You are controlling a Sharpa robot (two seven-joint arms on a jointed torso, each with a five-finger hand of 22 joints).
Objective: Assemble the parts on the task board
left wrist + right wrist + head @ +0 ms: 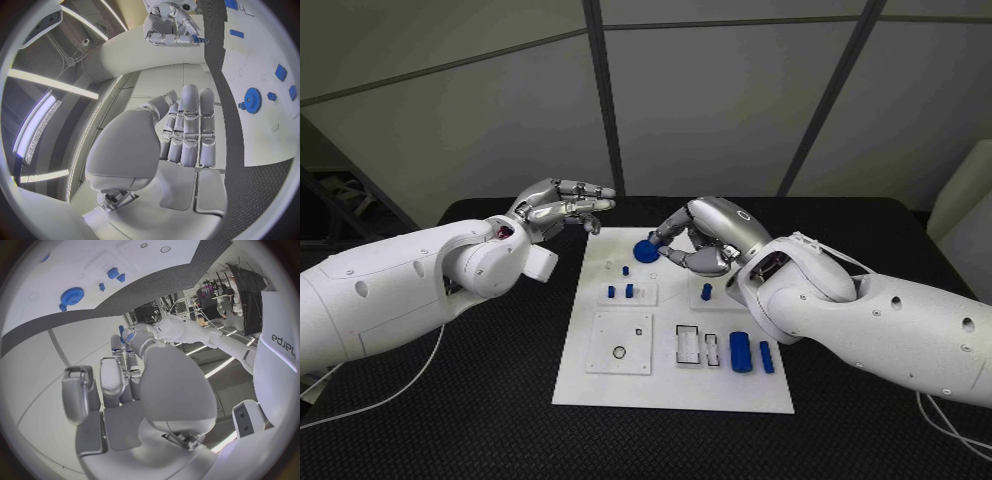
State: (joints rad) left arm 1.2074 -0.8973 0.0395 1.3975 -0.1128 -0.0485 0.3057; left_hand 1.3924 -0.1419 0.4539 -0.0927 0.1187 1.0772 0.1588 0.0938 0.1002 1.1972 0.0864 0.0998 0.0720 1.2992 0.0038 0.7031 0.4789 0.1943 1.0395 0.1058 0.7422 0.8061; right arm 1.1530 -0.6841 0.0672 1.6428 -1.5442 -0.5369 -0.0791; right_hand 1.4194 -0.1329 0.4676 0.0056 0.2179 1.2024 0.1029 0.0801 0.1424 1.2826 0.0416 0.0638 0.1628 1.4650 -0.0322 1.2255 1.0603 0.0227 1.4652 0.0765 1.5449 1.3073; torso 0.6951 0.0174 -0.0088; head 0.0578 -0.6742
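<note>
The left hand [564, 207] hovers just off the board's [675, 390] far left corner, fingers held out nearly straight with nothing in them. The right hand [700, 240] hangs over the far end of the board, and a small blue part [196, 39] is pinched in its fingertips. Just left of that hand, a blue gear [648, 249] lies on the board. Near the front right, a long blue cylinder [740, 352] and a slimmer blue bar [766, 356] lie side by side.
</note>
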